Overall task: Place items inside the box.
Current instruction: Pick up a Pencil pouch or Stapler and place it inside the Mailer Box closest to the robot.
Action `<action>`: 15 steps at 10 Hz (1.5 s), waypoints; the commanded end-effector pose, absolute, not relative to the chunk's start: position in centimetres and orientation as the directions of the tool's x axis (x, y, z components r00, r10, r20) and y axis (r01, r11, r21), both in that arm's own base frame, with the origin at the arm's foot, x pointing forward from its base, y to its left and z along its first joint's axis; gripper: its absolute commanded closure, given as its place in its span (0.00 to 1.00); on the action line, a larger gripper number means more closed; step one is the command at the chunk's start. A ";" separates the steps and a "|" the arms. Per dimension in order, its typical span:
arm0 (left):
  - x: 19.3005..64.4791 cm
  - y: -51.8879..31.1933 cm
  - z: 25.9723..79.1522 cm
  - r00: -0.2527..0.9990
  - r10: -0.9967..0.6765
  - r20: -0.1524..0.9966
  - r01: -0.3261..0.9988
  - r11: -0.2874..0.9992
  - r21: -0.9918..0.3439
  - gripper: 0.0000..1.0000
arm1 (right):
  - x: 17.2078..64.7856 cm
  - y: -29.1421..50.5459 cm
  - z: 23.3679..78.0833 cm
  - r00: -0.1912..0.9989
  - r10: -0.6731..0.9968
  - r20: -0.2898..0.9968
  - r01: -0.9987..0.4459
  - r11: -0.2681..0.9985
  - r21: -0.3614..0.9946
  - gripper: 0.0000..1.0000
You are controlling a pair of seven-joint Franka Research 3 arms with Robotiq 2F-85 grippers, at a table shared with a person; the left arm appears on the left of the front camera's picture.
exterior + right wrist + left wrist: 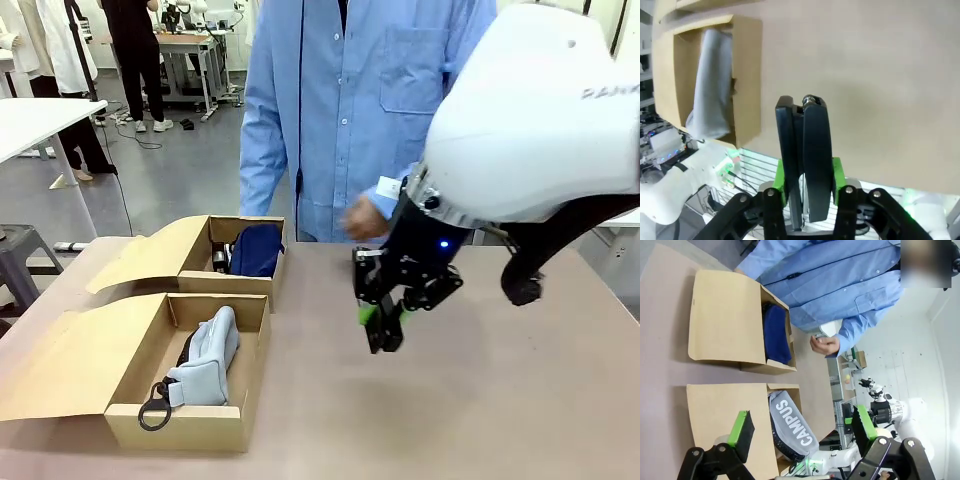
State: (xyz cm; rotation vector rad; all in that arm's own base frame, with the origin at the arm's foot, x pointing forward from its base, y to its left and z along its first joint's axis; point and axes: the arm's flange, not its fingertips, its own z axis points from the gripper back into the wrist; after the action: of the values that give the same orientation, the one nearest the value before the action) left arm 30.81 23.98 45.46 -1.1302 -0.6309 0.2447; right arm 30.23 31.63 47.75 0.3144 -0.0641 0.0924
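Clenching a black stapler (807,140), base hidden, the right end effector (808,177) hovers; left end effector (802,430) gapes.

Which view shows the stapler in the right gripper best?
The right wrist view: the black stapler stands nearly full length between the green pads, clear against the table. In the front view it is a dark sliver below the right gripper, largely hidden by it. The left wrist view faces the cardboard boxes instead.

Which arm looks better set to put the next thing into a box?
Probably the right. The right end effector is shut on a black stapler above the table, beside the near box; the left end effector is open, holding nothing.
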 end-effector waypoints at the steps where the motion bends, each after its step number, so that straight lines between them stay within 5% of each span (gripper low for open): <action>1: 30.9 23.9 45.6 0.793 0.489 0.363 0.154 0.416 -0.896 0.00 | 31.9 37.0 47.4 0.978 0.178 0.105 -0.200 0.942 0.271 0.59; 5: 30.9 23.9 45.6 0.793 0.489 0.363 0.154 0.416 -0.896 0.00 | 30.2 17.0 47.6 0.970 0.244 -0.001 -0.226 0.901 0.371 0.59; 7: 30.9 23.9 45.6 0.793 0.489 0.363 0.154 0.416 -0.896 0.00 | 26.2 10.3 45.1 0.939 0.328 0.107 -0.330 0.760 0.561 0.59; 12: 30.9 23.9 45.6 0.793 0.489 0.363 0.154 0.416 -0.896 0.00 | 24.1 9.1 39.1 0.930 0.320 0.179 -0.355 0.666 0.656 0.59; 15: 30.9 23.9 45.6 0.793 0.489 0.363 0.154 0.416 -0.896 0.00 | 29.3 8.7 44.8 0.934 0.330 0.137 -0.339 0.698 0.631 0.59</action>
State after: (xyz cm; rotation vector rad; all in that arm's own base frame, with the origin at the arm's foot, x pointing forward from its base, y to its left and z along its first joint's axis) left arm 30.81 23.98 45.46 -1.1305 -0.6320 0.2442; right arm 29.60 9.12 44.15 0.7168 0.0018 0.3482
